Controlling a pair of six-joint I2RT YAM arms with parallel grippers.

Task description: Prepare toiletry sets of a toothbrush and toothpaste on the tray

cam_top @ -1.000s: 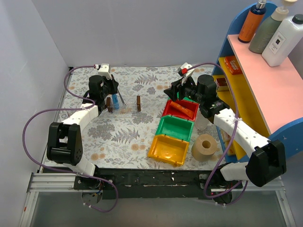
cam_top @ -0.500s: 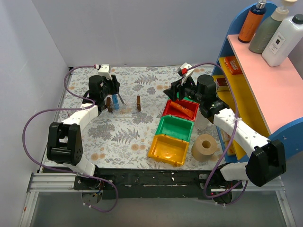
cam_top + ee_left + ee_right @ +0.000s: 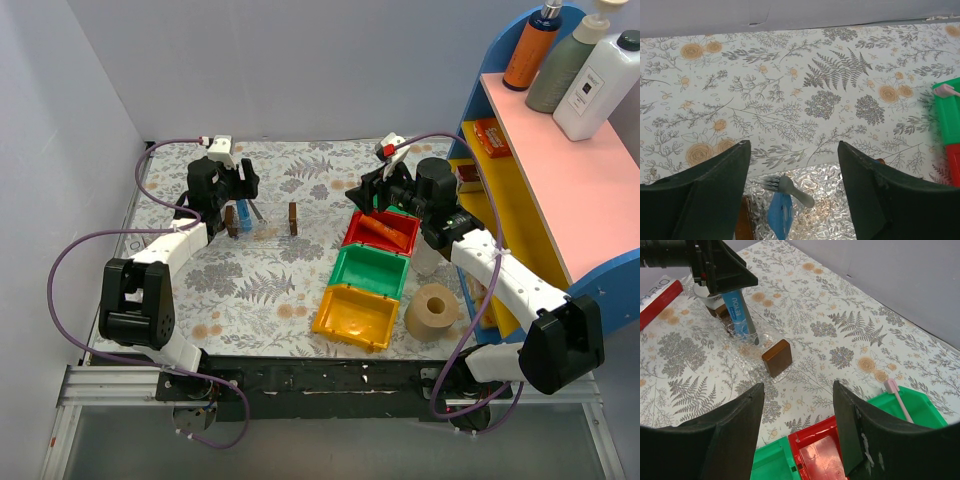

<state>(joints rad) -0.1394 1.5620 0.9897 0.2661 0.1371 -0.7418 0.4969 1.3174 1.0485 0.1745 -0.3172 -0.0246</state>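
The tray point(image 3: 264, 231) is clear crinkled plastic with brown end pieces point(image 3: 293, 217), and it sits at the back left of the table. In it a blue toothpaste point(image 3: 780, 216) and a grey toothbrush point(image 3: 790, 187) lean up against the left end piece point(image 3: 744, 222). My left gripper point(image 3: 792, 150) hangs open just above them, its jaws well apart from both; the top view shows this left gripper point(image 3: 240, 193) over the tray's left end. The right wrist view shows the toothpaste point(image 3: 736, 314), the toothbrush point(image 3: 750, 328) and the tray point(image 3: 751, 354). My right gripper point(image 3: 798, 390) is open and empty above the red bin point(image 3: 381, 232).
The red bin, a green bin point(image 3: 368, 271) and a yellow bin point(image 3: 356, 317) form a row right of the tray. A pink toothbrush point(image 3: 898, 396) lies in a green bin point(image 3: 912, 402). A paper roll point(image 3: 432, 313) and a shelf point(image 3: 560, 190) with bottles stand at right.
My left gripper has gone from shut to open over the tray, letting go of the toothbrush, which now leans there with the toothpaste. The right arm has not moved.
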